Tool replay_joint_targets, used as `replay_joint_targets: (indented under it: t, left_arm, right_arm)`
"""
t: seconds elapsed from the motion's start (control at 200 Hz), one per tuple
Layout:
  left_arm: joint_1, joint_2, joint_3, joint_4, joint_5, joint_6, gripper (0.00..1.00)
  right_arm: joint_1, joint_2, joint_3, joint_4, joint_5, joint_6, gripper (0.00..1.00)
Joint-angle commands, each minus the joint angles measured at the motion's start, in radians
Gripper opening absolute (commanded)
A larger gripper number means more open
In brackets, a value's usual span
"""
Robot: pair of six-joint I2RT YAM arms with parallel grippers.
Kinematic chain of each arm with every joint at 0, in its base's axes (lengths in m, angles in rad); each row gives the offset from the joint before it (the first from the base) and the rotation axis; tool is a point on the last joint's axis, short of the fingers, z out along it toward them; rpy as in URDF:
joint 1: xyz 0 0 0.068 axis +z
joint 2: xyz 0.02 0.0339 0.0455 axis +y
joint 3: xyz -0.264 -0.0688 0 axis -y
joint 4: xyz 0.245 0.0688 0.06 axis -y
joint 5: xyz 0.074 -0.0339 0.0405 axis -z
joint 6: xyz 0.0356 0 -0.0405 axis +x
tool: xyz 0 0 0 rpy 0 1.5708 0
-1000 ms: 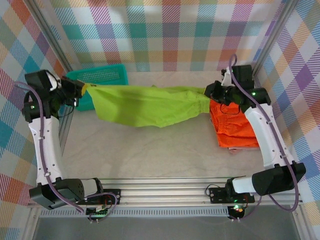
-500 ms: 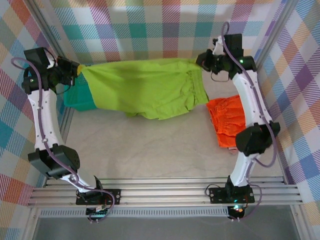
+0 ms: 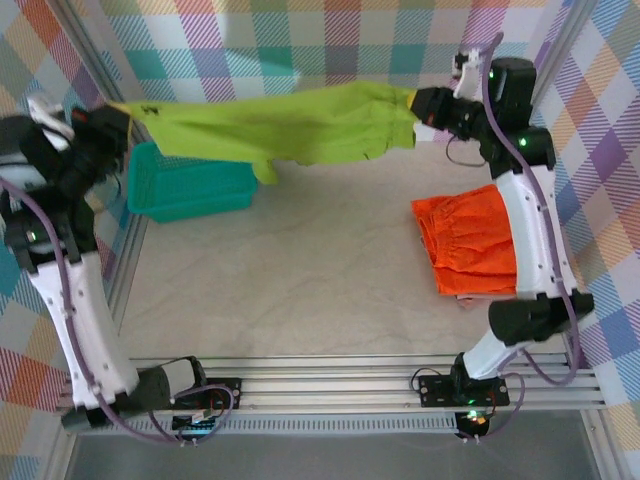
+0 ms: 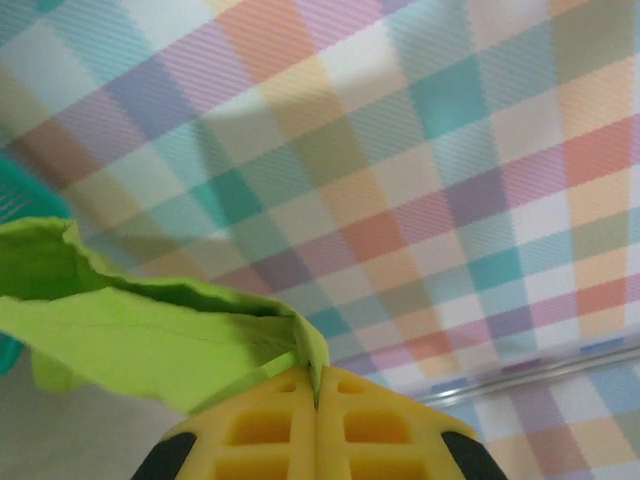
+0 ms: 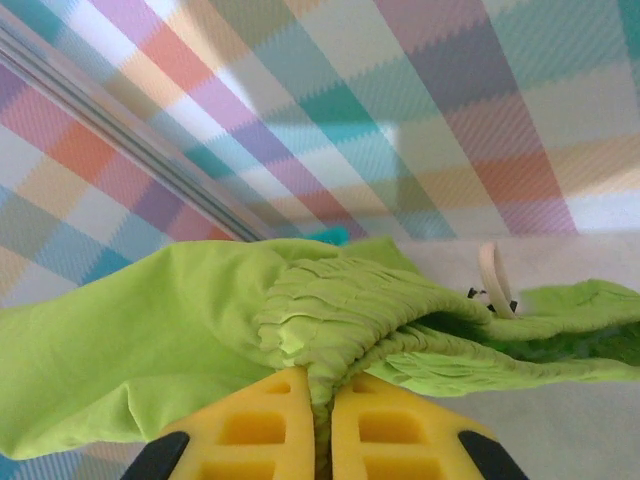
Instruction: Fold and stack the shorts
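Top external: left gripper [image 3: 118,113] and right gripper [image 3: 418,103] are clamping opposite ends of the lime green cloth shorts [image 3: 290,125], stretching them aloft; next, probably laying them flat to fold.

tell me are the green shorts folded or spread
Spread: the lime green shorts hang stretched in mid-air, held at both ends.

2 white arms [image 3: 82,320], black joints [image 3: 525,320], purple cables [image 3: 62,285]

Lime green shorts [image 3: 290,125] higher, tauter between left gripper [image 3: 125,118] and right gripper [image 3: 418,105] (teal basket [image 3: 190,190] newly bare)
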Motion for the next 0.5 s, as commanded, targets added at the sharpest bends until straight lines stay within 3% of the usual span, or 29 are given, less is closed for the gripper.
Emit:
replay_joint_targets:
  t: [0.0, 0.21, 0.345, 0.39, 0.495]
  left_arm:
    - [-0.001, -0.132, -0.240, 0.029, -0.008, 0.041, 0.00]
    - [-0.020, -0.417, -0.596, -0.045, -0.038, 0.073, 0.00]
    - [-0.021, -0.521, -0.605, -0.164, -0.106, 0.159, 0.00]
    - [-0.058, -0.522, -0.574, -0.220, -0.126, 0.188, 0.00]
    - [-0.065, -0.556, -0.587, -0.242, -0.146, 0.187, 0.00]
  right_arm:
    - [-0.010, -0.083, -0.215, 0.032, 0.059, -0.101, 0.01]
    - [-0.009, -0.293, -0.625, 0.042, 0.058, -0.077, 0.02]
    - [-0.009, -0.383, -0.813, 0.026, -0.004, -0.016, 0.02]
    - [-0.008, -0.408, -0.860, 0.012, -0.026, -0.002, 0.02]
    - [-0.006, -0.474, -0.940, -0.045, -0.055, 0.001, 0.03]
